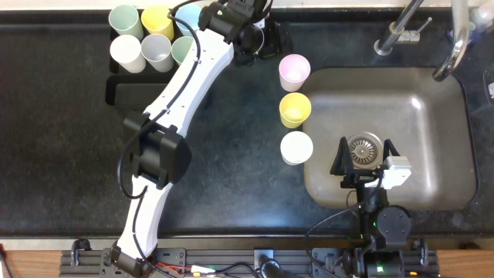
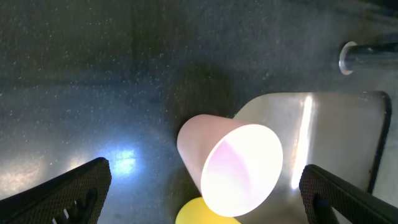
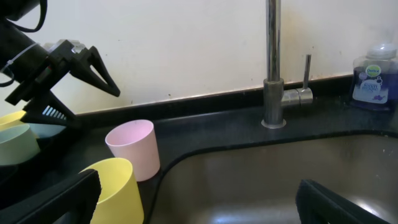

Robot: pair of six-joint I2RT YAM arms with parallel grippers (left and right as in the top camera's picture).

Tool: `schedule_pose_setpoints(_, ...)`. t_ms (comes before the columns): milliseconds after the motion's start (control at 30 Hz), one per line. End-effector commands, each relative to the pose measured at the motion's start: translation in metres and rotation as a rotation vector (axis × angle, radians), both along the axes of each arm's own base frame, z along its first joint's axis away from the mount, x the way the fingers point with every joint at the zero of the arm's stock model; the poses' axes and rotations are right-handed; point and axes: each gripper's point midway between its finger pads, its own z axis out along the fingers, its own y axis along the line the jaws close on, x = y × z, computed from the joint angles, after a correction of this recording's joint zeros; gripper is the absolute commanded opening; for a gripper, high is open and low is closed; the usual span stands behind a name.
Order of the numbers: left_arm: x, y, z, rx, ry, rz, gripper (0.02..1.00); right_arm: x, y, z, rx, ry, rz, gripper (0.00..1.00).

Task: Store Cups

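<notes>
Three cups stand in a row along the sink's left edge: a pink cup [image 1: 294, 71] [image 2: 233, 168] [image 3: 132, 149], a yellow cup [image 1: 295, 110] [image 2: 199, 213] [image 3: 115, 190] and a white cup [image 1: 296, 147]. My left gripper [image 1: 258, 38] [image 2: 205, 168] hangs open and empty above the counter, just behind and left of the pink cup. It also appears as the black jaws of the left gripper [image 3: 74, 68] in the right wrist view. My right gripper [image 1: 364, 154] [image 3: 198, 180] is open and empty, high over the sink basin [image 1: 432, 154].
A black rack [image 1: 123, 89] at the back left holds several cups [image 1: 143, 35] in green, yellow, white and blue. A faucet [image 1: 401, 31] [image 3: 272, 68] stands behind the sink, with a soap bottle [image 3: 375, 78] beside it. Dark counter [image 1: 231, 170] lies left of the sink.
</notes>
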Motion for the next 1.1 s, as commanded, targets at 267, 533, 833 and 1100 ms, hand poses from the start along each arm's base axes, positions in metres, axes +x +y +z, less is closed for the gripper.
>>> schedule_pose_setpoints(267,-0.016,-0.008,-0.027,0.060,0.077,-0.006,0.998,0.000,0.000,-0.003,0.005,-0.001,0.001,0.996)
schedule_pose_setpoints(533,-0.023,-0.008,-0.044,0.092,0.119,-0.011,0.998,0.000,0.000,-0.003,0.005,-0.001,0.001,0.998)
schedule_pose_setpoints(833,-0.019,-0.006,-0.053,0.111,0.116,-0.002,0.345,0.000,0.000,-0.003,0.005,-0.001,0.001,0.998)
schedule_pose_setpoints(1100,-0.016,-0.006,-0.055,0.117,0.103,0.004,0.036,0.000,0.000,-0.003,0.005,-0.001,0.001,0.998)
